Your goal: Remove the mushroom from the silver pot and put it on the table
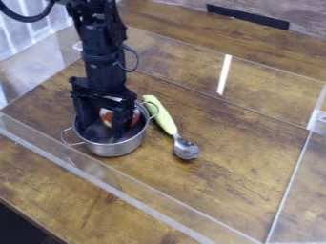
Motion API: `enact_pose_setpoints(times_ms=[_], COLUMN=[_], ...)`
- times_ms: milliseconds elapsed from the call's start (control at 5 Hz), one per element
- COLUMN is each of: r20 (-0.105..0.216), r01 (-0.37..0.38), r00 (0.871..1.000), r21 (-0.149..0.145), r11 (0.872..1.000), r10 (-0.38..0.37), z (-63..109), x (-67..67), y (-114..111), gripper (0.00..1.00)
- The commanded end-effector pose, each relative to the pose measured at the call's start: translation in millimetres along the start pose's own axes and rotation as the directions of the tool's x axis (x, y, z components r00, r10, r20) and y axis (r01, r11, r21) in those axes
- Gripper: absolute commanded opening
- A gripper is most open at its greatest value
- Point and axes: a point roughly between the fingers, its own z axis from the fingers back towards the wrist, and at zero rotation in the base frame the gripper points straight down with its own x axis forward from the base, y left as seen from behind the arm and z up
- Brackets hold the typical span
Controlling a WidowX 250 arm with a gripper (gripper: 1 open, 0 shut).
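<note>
**Open gripper down inside the silver pot, mushroom between its fingers**

1 black robot arm reaches straight down into the silver pot (pixel 112 141), which sits on the dark wood-plank table (pixel 230 181). The gripper (pixel 107 118) has its jaws spread wide. The reddish-brown mushroom (pixel 117 119) sits inside the pot, between the fingers; contact cannot be told. Just right of the pot lies 1 spoon (pixel 167 123) with a yellow-green handle. Clear acrylic panels (pixel 192 224) wall the table.
</note>
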Motion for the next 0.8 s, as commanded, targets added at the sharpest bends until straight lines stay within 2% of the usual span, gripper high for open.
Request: enact_pose_setpoints(times_ms=[0,200,400,600], r20=[0.068,0.071,0.097,0.123], r01=[-0.023,-0.019,-0.019,-0.019], r00=[0.997,0.997,0.995,0.992], r21=[0.007,-0.002,-0.016,-0.029], r11=[1.0,1.0,1.0,0.999], r10=[0.022,0.019,0.02,0.023], z=[17.3,18.3,31.3,45.7], x=[9.7,9.6,10.6,11.4], y=[10.1,9.4,7.0,4.5], gripper=[0.0,1.0,0.0,0.0])
